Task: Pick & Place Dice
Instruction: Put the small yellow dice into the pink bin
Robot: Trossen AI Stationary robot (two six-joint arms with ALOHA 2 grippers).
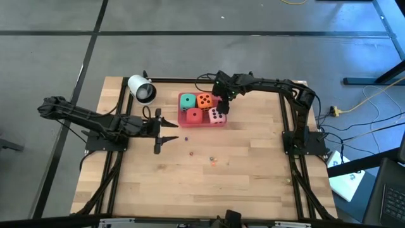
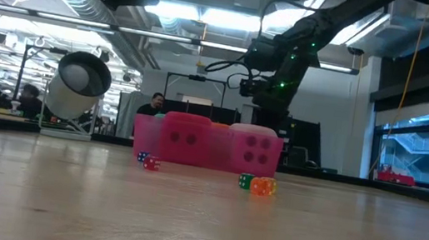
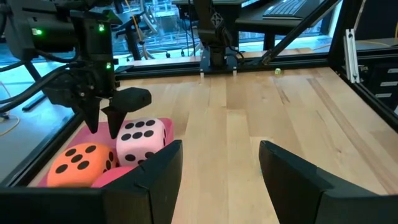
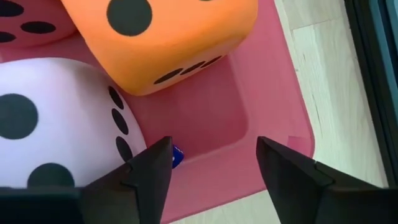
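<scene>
A flat pink tray [image 1: 205, 125] at the table's far middle holds the four big dice: teal-green [image 1: 187, 101], orange [image 1: 204, 100], red [image 1: 194, 116] and pale pink [image 1: 217, 116]. My right gripper [image 1: 223, 106] hangs open over the tray's right side, fingers pointing down. In the right wrist view its fingers [image 4: 211, 146] stand over the bare tray corner [image 4: 205, 112], beside the pale pink die [image 4: 56, 118] and the orange die [image 4: 168, 37]. My left gripper [image 1: 174, 131] is open and empty, level above the table, left of the tray; its own view [image 3: 221, 149] shows the open fingers.
A white cylinder [image 1: 142, 88] lies at the far left of the table. Tiny coloured dice [image 1: 212, 160] are scattered on the wood in front of the tray, and a blue one [image 4: 177, 155] lies in the tray corner. A black frame [image 1: 288, 114] borders the table.
</scene>
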